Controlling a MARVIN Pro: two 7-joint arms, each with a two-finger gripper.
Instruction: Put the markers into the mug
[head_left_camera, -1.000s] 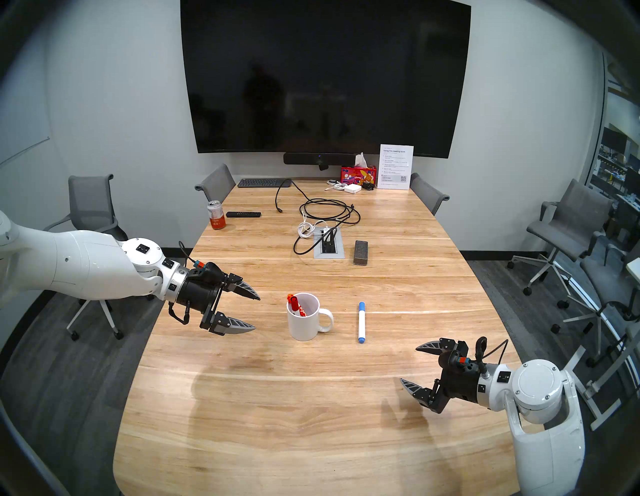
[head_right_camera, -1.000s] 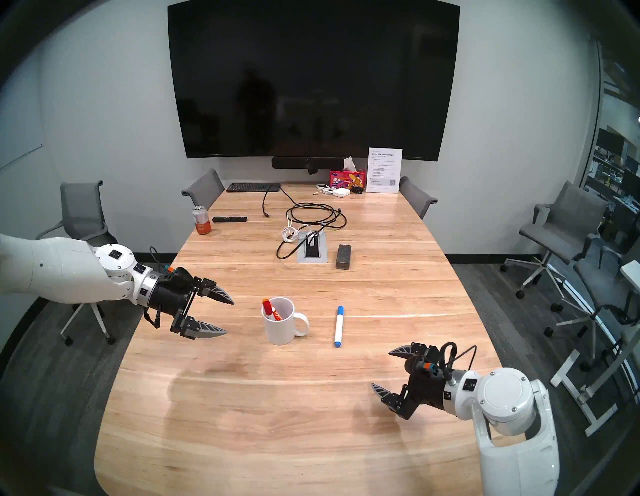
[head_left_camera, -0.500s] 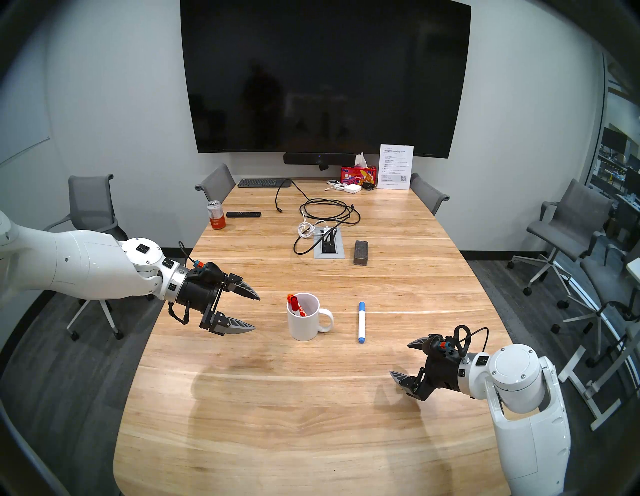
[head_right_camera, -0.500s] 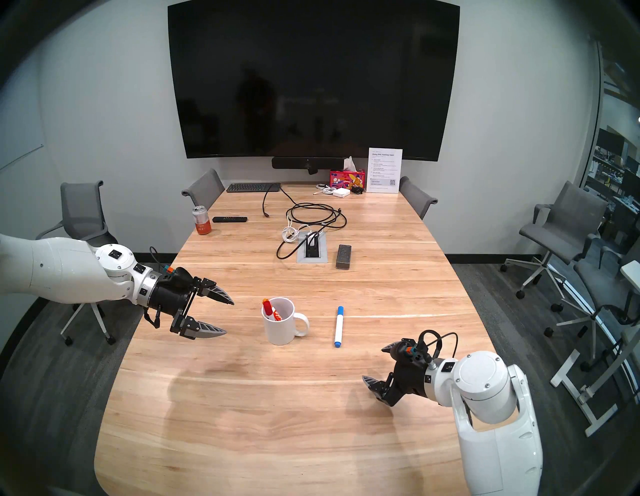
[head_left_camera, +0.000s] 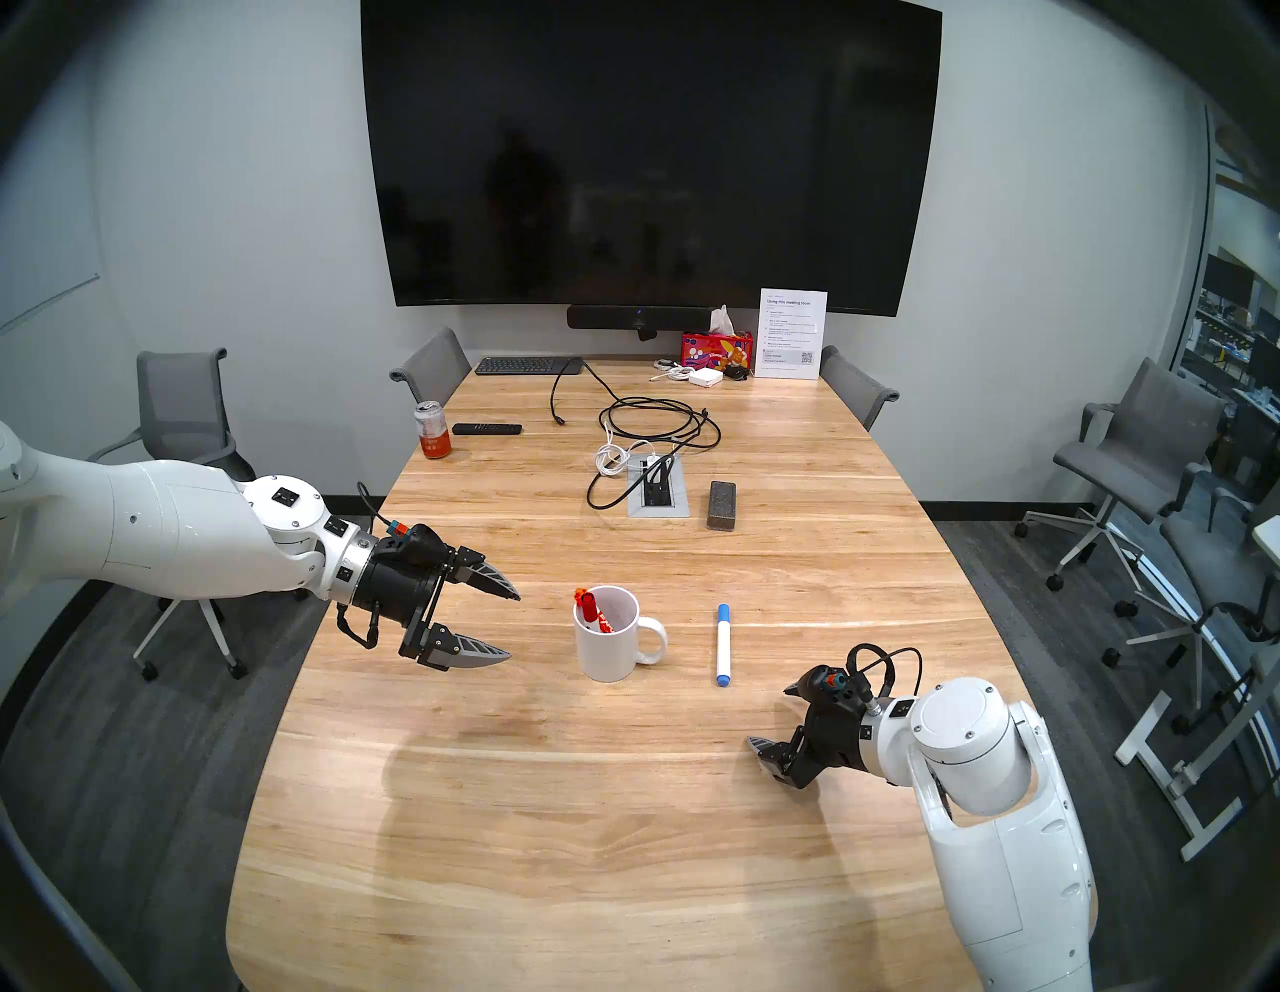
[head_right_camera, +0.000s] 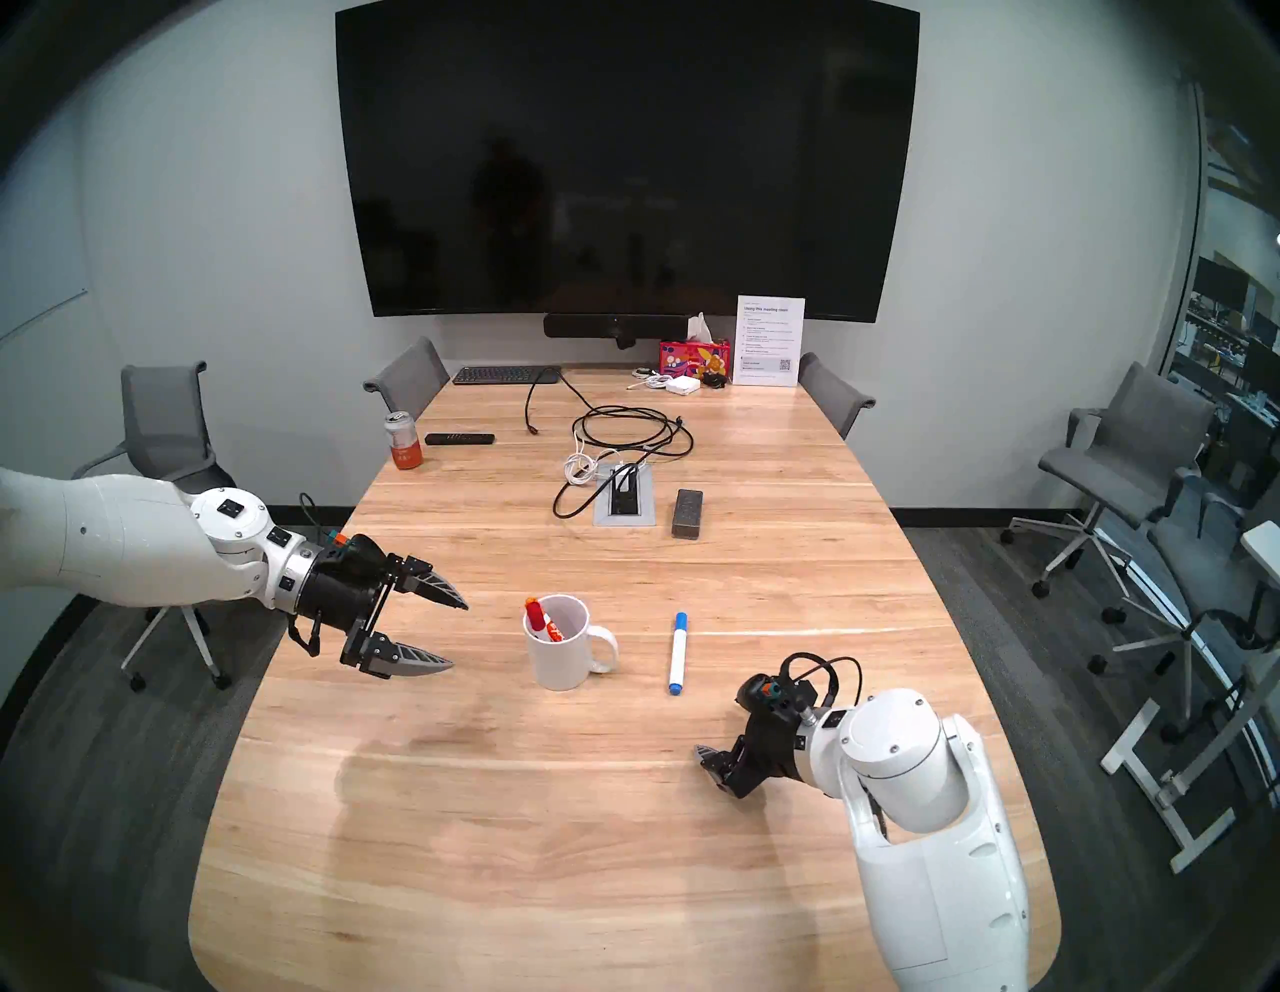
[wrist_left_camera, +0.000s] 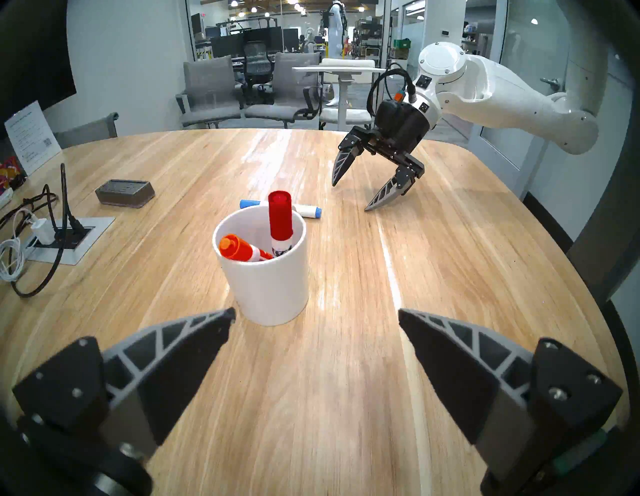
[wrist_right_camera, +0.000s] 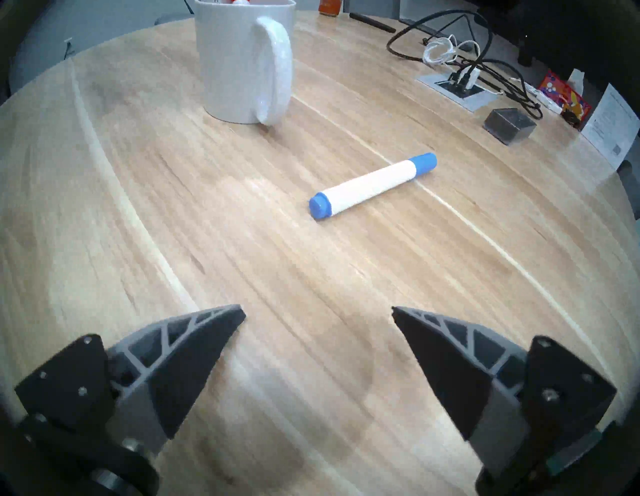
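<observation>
Bench (head_left_camera: 623, 796): long, pale wood-grain top, smooth with a slight sheen, rounded corners. Mug (head_left_camera: 607, 644): plain white glazed ceramic, upright cylinder, loop handle toward 3 o'clock in the head view, standing mid-bench. Inside it two markers lean on the wall: red marker (wrist_left_camera: 280, 221), red cap up over a white barrel, cap clear of the rim; orange marker (wrist_left_camera: 239, 248), orange cap, lying lower and more tilted. Blue marker (head_left_camera: 723, 645): slim white plastic cylinder, blue cap and blue end plug, flat on the bench at 3 o'clock of the mug, apart from the handle, touching nothing. Its long axis runs 12 to 6 in the head view; a round barrel on smooth wood will likely roll if nudged sideways. Right gripper (head_left_camera: 776, 717): dark fingers (wrist_right_camera: 194, 346) with ribbed grey backs tapering to points, spread wide, nothing between them, low over the bench at about 4 o'clock of the blue marker. In the right wrist view the marker lies ahead of the fingers, at about 12 to 1 o'clock, axis slanted 8 to 2, not yet between them. Left gripper (head_left_camera: 509, 627): same build, fingers wide apart and empty, at 9 o'clock of the mug, the mug between it and the blue marker. Judgement: right arm is nearer and unobstructed; the pick needs the fingers squared across the barrel.
</observation>
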